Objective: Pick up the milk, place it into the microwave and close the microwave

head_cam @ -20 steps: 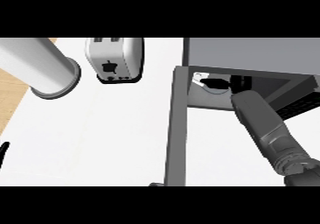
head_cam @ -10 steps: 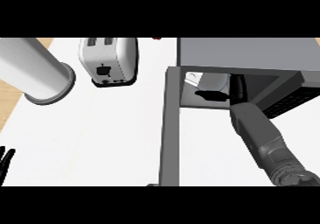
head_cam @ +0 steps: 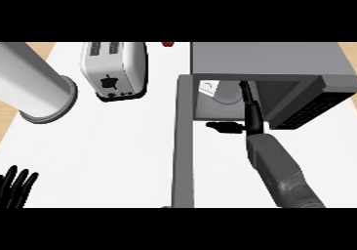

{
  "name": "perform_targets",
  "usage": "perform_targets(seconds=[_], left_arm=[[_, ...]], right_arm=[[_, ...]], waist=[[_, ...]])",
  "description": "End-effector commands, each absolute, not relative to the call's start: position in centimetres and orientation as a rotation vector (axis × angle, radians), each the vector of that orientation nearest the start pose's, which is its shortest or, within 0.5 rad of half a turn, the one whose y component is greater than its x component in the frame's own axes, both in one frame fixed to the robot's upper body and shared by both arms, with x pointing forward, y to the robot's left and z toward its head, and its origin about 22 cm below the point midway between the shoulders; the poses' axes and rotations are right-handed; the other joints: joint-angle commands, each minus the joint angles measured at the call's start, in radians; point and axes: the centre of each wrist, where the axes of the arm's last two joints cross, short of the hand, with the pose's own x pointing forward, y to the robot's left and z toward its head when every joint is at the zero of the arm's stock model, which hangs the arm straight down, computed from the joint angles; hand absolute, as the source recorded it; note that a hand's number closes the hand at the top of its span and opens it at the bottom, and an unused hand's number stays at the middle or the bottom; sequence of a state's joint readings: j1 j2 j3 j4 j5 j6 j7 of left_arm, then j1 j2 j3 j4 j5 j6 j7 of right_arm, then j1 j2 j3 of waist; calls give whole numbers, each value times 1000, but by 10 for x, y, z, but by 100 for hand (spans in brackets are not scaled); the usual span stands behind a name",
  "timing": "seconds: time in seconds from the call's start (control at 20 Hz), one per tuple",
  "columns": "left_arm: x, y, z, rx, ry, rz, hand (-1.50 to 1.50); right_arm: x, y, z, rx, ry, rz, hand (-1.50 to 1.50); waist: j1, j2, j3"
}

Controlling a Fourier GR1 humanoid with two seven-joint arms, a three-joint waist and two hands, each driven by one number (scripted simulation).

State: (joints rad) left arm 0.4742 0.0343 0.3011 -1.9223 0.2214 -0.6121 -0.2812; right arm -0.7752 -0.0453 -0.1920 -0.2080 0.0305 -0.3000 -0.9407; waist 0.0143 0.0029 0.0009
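The microwave (head_cam: 267, 58) stands at the upper right with its door (head_cam: 183, 146) swung open toward me, seen edge-on as a grey bar. Inside the cavity a white milk carton (head_cam: 214, 90) shows in part. My right hand (head_cam: 251, 116) is at the cavity's mouth, just right of the carton, with straight fingers pointing inward and the thumb spread left. It is open and I cannot tell whether it touches the carton. My left hand (head_cam: 13, 188) rests open at the lower left edge, fingers up.
A white toaster (head_cam: 113, 71) stands left of the microwave and a tall white cylinder (head_cam: 33, 83) further left. A small red thing (head_cam: 169, 44) peeks out at the back. The microwave's dark control panel (head_cam: 314, 105) is right of my hand.
My right hand has drawn back a little from the cavity and its thumb now shows spread out. The milk carton stays inside. The left hand has come further into view.
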Motion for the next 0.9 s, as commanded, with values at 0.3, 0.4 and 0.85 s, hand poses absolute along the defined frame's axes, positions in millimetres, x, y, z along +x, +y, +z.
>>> perform_targets(seconds=[0.3, 0.4, 0.85], left_arm=[[116, 307, 24, -295, -1828, -156, -150], [117, 300, 17, -332, -1796, -224, -150], [145, 263, 32, -347, -1773, -363, 150]], right_arm=[[301, -199, -128, 39, -1897, 92, -150], [298, -196, -125, 29, -1900, 79, -150], [241, -241, -114, 88, -1950, -52, -150]], waist=[[-41, -14, -2], [-41, -16, -3], [-49, -14, -3]])
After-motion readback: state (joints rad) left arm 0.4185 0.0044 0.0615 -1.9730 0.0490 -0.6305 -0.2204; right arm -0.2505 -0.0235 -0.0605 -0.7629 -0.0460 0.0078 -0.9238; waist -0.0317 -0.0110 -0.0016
